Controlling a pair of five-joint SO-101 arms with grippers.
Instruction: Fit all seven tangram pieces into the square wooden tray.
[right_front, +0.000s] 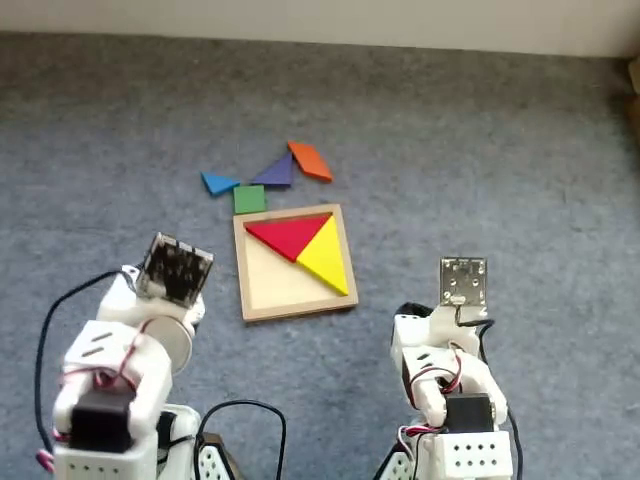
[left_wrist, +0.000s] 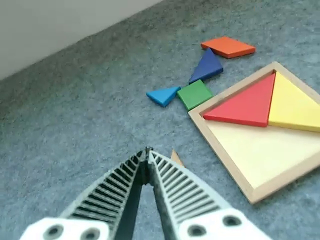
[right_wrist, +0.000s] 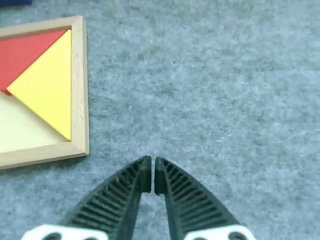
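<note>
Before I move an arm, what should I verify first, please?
1. Grippers free: ok; left gripper and right gripper are shut, holding nothing.
2. Room in tray: ok; only red triangle and yellow triangle lie inside.
3. Loose pieces unstacked: ok; orange parallelogram, dark blue triangle, light blue triangle, green square lie flat.
4. Green square clear of tray rim: cannot tell.
5. Seven pieces counted: cannot tell; a tan tip by the left gripper may be the seventh.

Wooden tray (right_front: 272, 282) with red triangle (right_front: 288, 236), yellow triangle (right_front: 325, 258); green square (right_front: 249, 198), blue triangle (right_front: 219, 183), indigo triangle (right_front: 276, 172), orange parallelogram (right_front: 310, 160) outside
</note>
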